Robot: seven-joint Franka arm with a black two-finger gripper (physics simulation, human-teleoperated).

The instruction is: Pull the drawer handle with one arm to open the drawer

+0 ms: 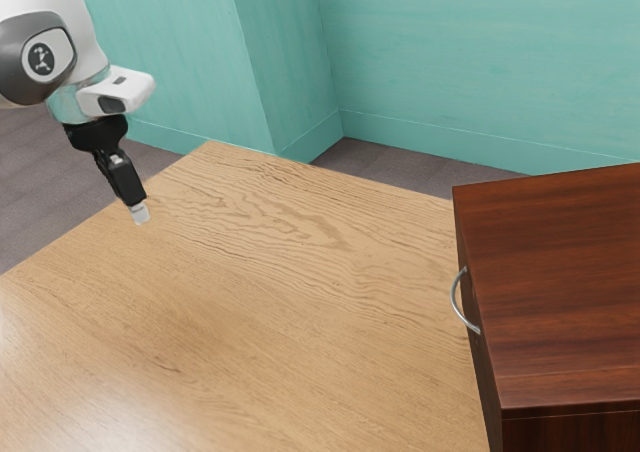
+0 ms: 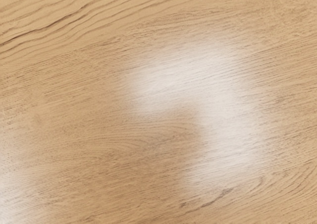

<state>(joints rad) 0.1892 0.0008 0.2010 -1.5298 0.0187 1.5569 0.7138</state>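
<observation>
Exterior view first: the arm comes in at the upper left corner, and the tool hangs off it, pointing down and a bit toward the exterior view's right. It's hovering above the far left part of the light wooden tabletop, not touching it and not touching anything else either. From this side angle I honestly can't tell how far open it is.

The task's thing is way over on the exterior view's right: a dark reddish-brown wooden cabinet sitting on the tabletop, with a curved silver drawer handle on the narrow face that looks toward the arm. The handle and the tool are well apart, with a long stretch of bare wood between them. Behind everything there are teal walls and a grey floor.

Wrist view: it looks straight at the tabletop, wavy oak-style grain, plus a pale shiny patch of reflected light near the middle.
</observation>
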